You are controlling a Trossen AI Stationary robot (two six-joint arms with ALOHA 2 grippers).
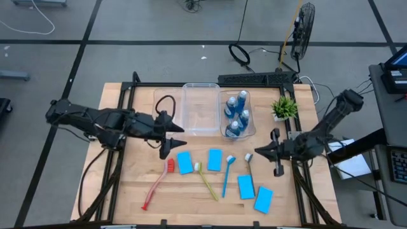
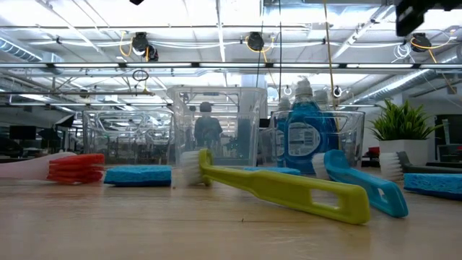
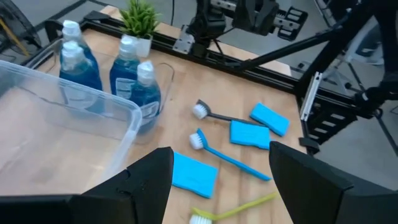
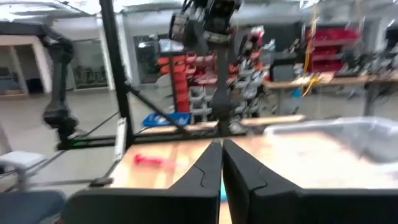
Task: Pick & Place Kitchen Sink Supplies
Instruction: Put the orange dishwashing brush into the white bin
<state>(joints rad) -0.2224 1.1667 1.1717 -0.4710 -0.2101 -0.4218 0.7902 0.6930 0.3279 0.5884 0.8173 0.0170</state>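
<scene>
Sorting is partly done, by my reading: you see three clear bins side by side at upper centre of the high view, and the right-hand bin [image 1: 252, 114] already holds the blue bottles [image 1: 237, 113] standing upright, while the other two look empty. Everything else lies loose on the wooden surface [image 1: 127, 184] below the bins. From left to right in the high view: a red brush [image 1: 157, 184], a light-blue sponge [image 1: 184, 162], a yellow-green brush [image 1: 206, 181], a second sponge [image 1: 214, 159], a blue brush [image 1: 227, 175], a grey brush [image 1: 249, 166], and two more sponges [image 1: 254, 192] at lower right. A small potted plant [image 1: 283, 107] stands just right of the bottle bin and is not part of the job. The left pincer [image 1: 170, 137] hovers left of centre, just above the red brush head and the first sponge; its fingers are spread wide and hold nothing. The right pincer [image 1: 259, 151] sits at right of centre, near the grey brush, its fingers pressed together and empty. The next move likely calls for you to lower the left pincer onto the nearest sponge or brush, grip it, and carry it to an empty bin.
</scene>
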